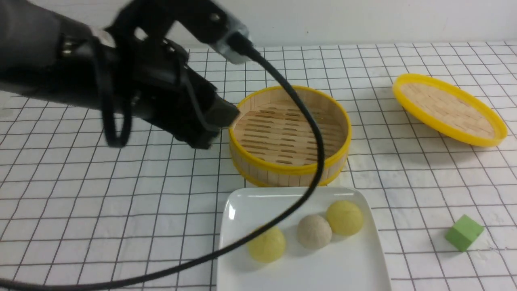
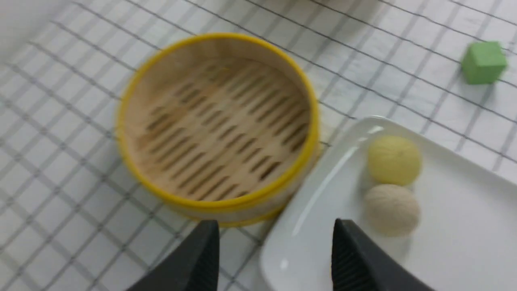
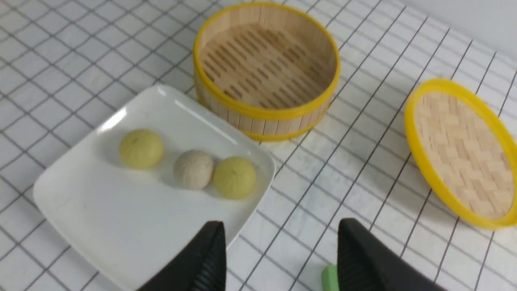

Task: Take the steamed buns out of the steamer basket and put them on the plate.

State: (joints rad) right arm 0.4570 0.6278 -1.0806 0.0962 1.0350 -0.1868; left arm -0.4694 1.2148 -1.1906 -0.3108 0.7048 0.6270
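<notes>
The left hand (image 2: 274,246) hovered empty with its jaws wide apart, the steamer basket (image 2: 242,214) just ahead of one fingertip and the white plate (image 2: 464,250) ahead of the other. All three steamed buns (image 1: 314,231) lay on that plate, the off-white one between the two pale yellow ones. The right hand (image 3: 281,242), likewise spread and empty, hung by the plate's edge with the buns ahead of it.

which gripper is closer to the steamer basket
Left. The left gripper hangs beside the basket; the right gripper sits farther off, with a corner of the plate between it and the basket.
</notes>
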